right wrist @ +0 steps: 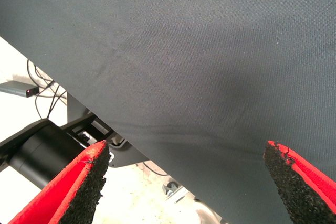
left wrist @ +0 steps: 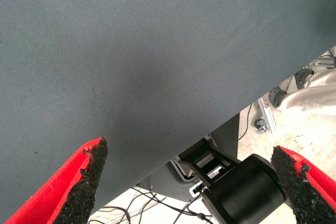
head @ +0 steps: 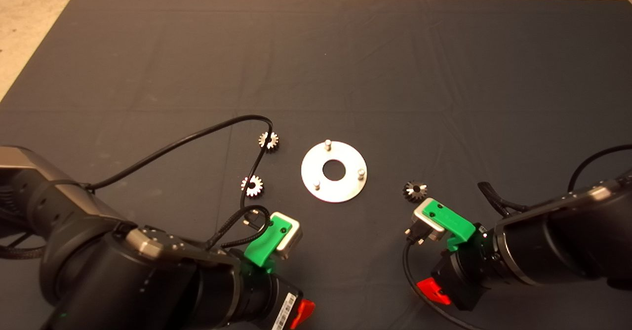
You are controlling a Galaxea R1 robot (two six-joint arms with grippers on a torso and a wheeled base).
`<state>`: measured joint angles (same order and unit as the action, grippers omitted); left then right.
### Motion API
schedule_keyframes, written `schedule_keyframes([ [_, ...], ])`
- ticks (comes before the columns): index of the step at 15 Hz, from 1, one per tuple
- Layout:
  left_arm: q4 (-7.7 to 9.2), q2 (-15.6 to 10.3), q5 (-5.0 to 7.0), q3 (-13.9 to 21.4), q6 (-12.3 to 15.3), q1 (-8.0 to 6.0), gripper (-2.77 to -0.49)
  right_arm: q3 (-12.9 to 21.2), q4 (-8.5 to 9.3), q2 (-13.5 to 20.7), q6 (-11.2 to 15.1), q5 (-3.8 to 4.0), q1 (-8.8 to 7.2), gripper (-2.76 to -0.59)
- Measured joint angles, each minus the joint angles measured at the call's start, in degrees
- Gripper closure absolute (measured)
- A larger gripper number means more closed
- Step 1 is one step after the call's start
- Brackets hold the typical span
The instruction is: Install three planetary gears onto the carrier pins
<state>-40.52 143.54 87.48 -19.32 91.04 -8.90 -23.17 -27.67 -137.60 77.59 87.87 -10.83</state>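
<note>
The round silver plate [head: 345,191] lies mid-mat with its three carrier pins [head: 327,144] standing bare. Three planetary gears rest on the mat: one [head: 268,141] to the plate's upper left under a black cable, one [head: 252,185] to its left, and one [head: 415,190] to its right. My left gripper [left wrist: 190,153] hovers open over bare mat at the lower left, nearer the front edge than the left-hand gears. At the lower right, just in front of the right-hand gear, my right gripper [right wrist: 186,150] is open with nothing between its fingers. Neither wrist view shows a gear or the plate.
A black cable [head: 197,137] loops from the left arm across the mat, over the upper left gear. The mat's front edge [left wrist: 231,116] shows in both wrist views, with the robot base and floor cables beyond. Bare mat stretches behind the plate.
</note>
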Motion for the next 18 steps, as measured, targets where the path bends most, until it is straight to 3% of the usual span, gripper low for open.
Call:
schedule_keyframes([
  [5, -0.02, 0.63, 0.0, 0.0, 0.0, 0.02, -2.22, 0.0, 0.0, 0.27, -0.97, -0.05, 0.02, -2.18],
  [10, -0.02, 2.49, 0.0, 0.0, 0.0, 0.0, -2.22, -0.02, 0.0, 3.04, -8.96, -0.11, 0.02, -2.18],
  [14, -0.03, 3.25, 0.0, 0.0, -0.02, 0.0, -2.22, -1.5, 0.0, 5.21, -11.83, 0.0, 0.01, -2.18],
  [18, -0.05, 3.93, 0.0, 0.0, 0.0, 0.0, -2.22, -5.74, -0.3, 5.38, -15.88, 0.0, 0.0, -2.18],
])
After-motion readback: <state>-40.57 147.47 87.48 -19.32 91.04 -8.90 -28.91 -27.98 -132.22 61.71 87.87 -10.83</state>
